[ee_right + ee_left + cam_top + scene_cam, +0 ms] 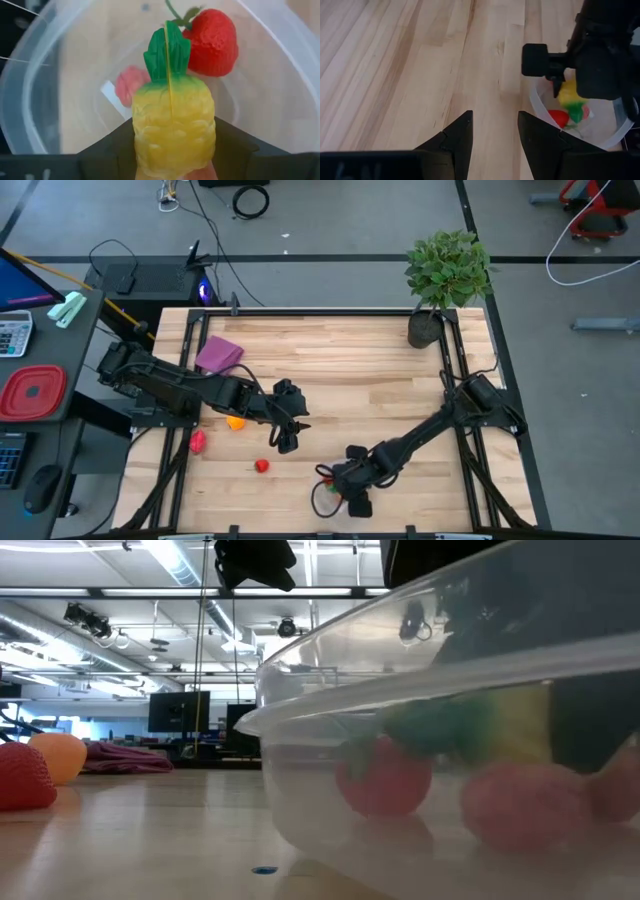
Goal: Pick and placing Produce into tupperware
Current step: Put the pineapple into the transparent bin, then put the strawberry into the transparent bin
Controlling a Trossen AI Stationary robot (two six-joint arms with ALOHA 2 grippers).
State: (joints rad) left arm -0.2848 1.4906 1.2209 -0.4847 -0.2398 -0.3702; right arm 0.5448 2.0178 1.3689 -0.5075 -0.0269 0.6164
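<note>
Wooden counter: my right fingers clamp a yellow toy pineapple over the clear round tub near the front edge; left fingers open, empty.

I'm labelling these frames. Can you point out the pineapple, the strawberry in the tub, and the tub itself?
pineapple (172,127), right wrist view, on its yellow body.
strawberry (212,42), right wrist view, middle of the red fruit.
tub (40,95), right wrist view, on its clear wall.
</note>
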